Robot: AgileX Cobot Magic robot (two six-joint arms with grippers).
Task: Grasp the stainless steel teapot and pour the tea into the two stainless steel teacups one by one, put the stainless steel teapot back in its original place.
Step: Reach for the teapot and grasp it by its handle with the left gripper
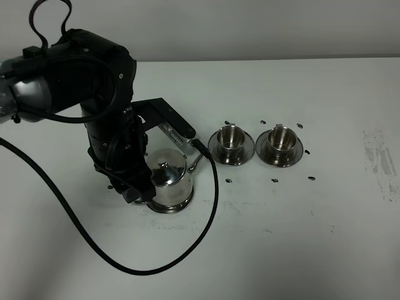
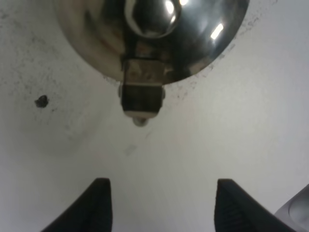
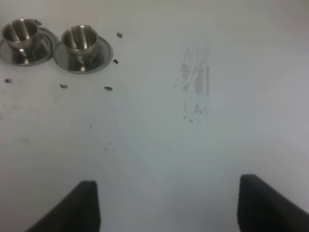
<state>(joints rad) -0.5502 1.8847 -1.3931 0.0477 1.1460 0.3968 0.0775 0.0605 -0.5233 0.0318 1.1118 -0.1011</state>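
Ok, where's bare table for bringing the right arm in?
Free: table in front of left cup and right cup, right of the cable; also between right cup and the scuff. Crowded: teapot spout to left cup, left arm beside it.

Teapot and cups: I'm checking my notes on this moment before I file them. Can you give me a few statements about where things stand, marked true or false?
1. The teapot stands upright on the table. True.
2. The left gripper is clamped on the teapot's handle. False: its fingers stand apart with only bare table between them, and the handle lies ahead of them.
3. Both teacups sit on saucers. True.
4. The right gripper holds a teacup. False: it is open over bare table, and the cups lie well away from it.
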